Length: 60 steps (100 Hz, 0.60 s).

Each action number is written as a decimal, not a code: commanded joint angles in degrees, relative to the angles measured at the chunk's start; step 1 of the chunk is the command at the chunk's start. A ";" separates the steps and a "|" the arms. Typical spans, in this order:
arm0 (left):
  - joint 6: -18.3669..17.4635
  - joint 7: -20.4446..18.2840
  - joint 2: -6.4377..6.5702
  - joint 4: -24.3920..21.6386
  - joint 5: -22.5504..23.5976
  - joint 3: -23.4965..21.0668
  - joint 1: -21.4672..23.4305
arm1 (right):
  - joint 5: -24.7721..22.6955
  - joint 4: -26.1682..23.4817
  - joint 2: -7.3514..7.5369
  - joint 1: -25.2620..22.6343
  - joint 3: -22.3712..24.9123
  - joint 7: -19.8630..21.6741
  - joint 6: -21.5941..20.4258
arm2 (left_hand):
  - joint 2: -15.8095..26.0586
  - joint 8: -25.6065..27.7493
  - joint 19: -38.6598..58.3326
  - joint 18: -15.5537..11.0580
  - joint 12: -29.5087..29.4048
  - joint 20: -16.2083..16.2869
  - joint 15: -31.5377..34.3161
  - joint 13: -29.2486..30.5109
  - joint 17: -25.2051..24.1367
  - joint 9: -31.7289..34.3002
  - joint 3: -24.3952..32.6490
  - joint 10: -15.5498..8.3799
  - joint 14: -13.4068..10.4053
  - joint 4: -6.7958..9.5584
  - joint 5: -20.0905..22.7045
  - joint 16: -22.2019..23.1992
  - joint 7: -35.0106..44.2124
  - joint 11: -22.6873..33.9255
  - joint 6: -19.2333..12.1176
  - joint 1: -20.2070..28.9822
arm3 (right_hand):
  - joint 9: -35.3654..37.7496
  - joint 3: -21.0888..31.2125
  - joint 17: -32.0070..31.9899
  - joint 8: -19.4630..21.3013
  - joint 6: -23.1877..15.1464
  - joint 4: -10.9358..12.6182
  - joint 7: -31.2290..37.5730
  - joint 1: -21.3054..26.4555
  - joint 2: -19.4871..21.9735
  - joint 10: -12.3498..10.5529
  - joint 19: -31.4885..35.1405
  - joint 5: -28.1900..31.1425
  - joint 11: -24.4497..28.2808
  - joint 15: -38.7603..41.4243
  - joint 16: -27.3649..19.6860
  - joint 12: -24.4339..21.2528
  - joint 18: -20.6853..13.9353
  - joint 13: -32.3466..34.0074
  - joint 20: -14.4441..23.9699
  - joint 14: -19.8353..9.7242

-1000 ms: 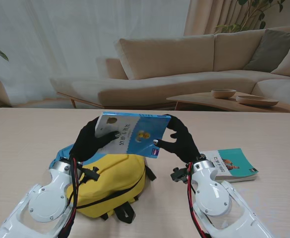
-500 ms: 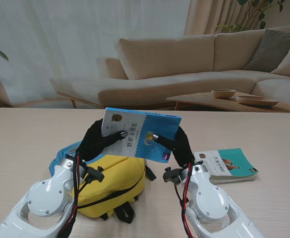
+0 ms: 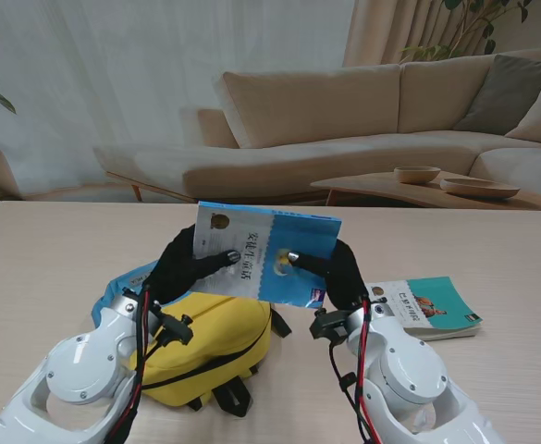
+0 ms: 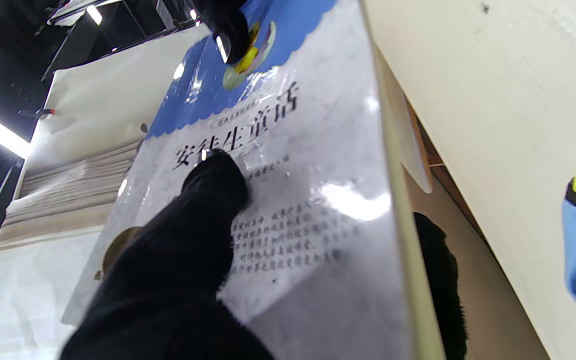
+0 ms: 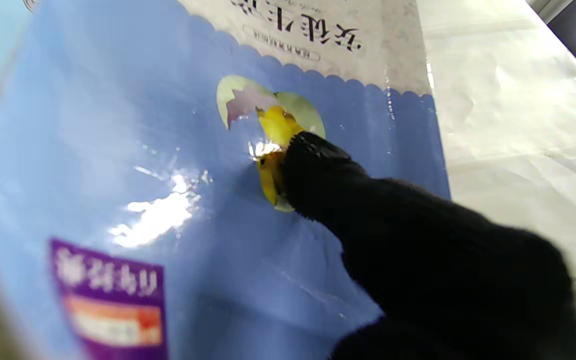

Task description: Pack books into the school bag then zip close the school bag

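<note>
A blue and white book (image 3: 265, 250) is held up above the table, cover facing me, over the far side of the yellow school bag (image 3: 210, 342). My left hand (image 3: 185, 268) grips its left side, thumb on the white part of the cover (image 4: 288, 200). My right hand (image 3: 335, 273) grips the right side, thumb on the blue part near the yellow duck picture (image 5: 278, 125). Both hands wear black gloves. The bag lies between my arms, with a light blue panel (image 3: 127, 277) showing at its left. A second book with a teal cover (image 3: 427, 308) lies flat on the table to the right.
The light wooden table (image 3: 48, 259) stretches on all sides. Beyond its far edge stand a beige sofa (image 3: 344, 120) and a low coffee table with bowls (image 3: 418, 180).
Both hands have shifted the book slightly to the right and tipped it more upright over the bag. My right hand has closed in on the book.
</note>
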 commanded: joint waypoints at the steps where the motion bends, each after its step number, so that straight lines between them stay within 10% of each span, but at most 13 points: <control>1: -0.01 -0.98 0.20 -0.75 0.39 -0.19 0.59 | 1.14 -1.12 -0.60 -0.73 0.07 0.42 0.13 | 1.33 -4.11 -2.68 -1.84 -5.92 -4.36 -3.49 -2.94 -3.81 -5.52 5.73 -0.55 -0.38 0.73 -2.94 -2.05 -1.42 0.82 -3.29 -1.34 | 1.09 4.32 2.66 10.48 -7.43 -0.14 10.46 6.71 6.79 1.44 5.01 9.86 7.07 8.11 3.72 4.74 0.71 6.53 2.17 1.38; 23: -1.92 -4.46 1.62 -0.70 6.48 -2.53 2.52 | 4.95 -2.48 -0.81 -0.92 1.59 0.46 3.49 | 1.88 -14.54 -15.39 -5.10 -25.55 -10.93 -17.02 -13.42 -12.15 -18.75 9.55 -2.56 -5.54 2.85 -9.24 -8.97 -16.51 -6.84 -0.14 -22.35 | -1.92 2.77 2.36 17.30 -7.00 -0.83 11.87 7.22 10.30 1.97 7.09 7.48 10.48 11.83 5.13 7.87 -0.06 5.70 3.02 1.07; 60: -5.00 -9.87 3.94 -2.92 19.57 -9.23 8.99 | 5.92 -2.33 -1.43 -0.20 3.53 -2.16 4.83 | -0.62 -24.77 -34.17 -7.90 -31.35 -11.85 -28.73 -19.21 -16.90 -23.15 5.59 -4.32 -9.06 2.05 -10.60 -13.37 -26.45 -14.74 0.00 -26.90 | -2.06 2.83 2.79 18.96 -7.15 -0.64 12.31 7.37 10.36 2.01 7.45 7.28 11.47 12.66 5.36 8.27 0.14 5.97 3.24 0.97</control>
